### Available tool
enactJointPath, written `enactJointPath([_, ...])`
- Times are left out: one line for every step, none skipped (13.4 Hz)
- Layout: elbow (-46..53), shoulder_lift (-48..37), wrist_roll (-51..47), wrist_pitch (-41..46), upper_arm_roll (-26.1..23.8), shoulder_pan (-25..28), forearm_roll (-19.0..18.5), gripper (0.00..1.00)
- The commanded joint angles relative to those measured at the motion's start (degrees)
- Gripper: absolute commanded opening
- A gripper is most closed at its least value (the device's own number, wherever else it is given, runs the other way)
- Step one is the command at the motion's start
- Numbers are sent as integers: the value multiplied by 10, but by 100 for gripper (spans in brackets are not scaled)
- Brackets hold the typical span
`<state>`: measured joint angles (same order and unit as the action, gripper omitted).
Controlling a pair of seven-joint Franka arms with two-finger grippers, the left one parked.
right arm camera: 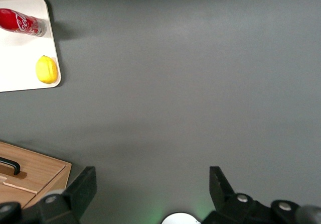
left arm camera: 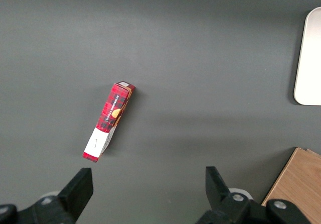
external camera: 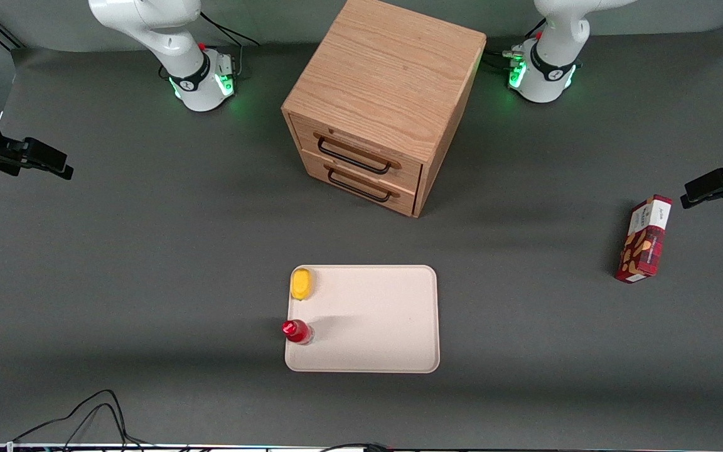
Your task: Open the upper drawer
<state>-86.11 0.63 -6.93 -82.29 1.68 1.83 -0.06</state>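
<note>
1. Boxy light-oak cabinet (external camera: pixel 386 100) stands on the grey worktop (external camera: pixel 148 251), between the two arm bases.
2. Upper light-oak drawer with black wire handle (external camera: pixel 356 154) is fully shut, flush above the matching lower drawer (external camera: pixel 361 186).
3. Right arm's pincer (right arm camera: pixel 150 194) hangs over bare worktop toward the working arm's end, well apart from the cabinet; fingers spread wide, holding nothing.
4. Cream rectangular tray (external camera: pixel 386 326), nearer the front camera than the cabinet, holds a yellow lemon (external camera: pixel 302 284) and a red soda bottle (external camera: pixel 296 331).
5. Red plaid carton (external camera: pixel 644 240) lies toward the parked arm's end.
</note>
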Motion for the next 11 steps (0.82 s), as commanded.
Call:
enactJointPath([14, 5, -5, 9, -1, -3, -1, 100])
enactJointPath([17, 7, -5, 9, -1, -3, -1, 100])
enactJointPath([18, 9, -6, 9, -1, -3, -2, 100])
enactJointPath([18, 9, -9, 8, -1, -2, -1, 100])
enactJointPath([18, 8, -11, 9, -2, -2, -1, 100])
enactJointPath([18, 7, -4, 9, -2, -2, 0, 100])
enactJointPath([19, 5, 3, 9, -3, -2, 6, 100])
enactJointPath([23, 5, 44, 9, -6, 1, 8, 100])
enactJointPath([32, 8, 108, 9, -8, 4, 30, 100])
enactJointPath([35, 13, 175, 8, -6, 4, 80, 100])
enactJointPath([37, 23, 211, 7, -6, 5, 115, 100])
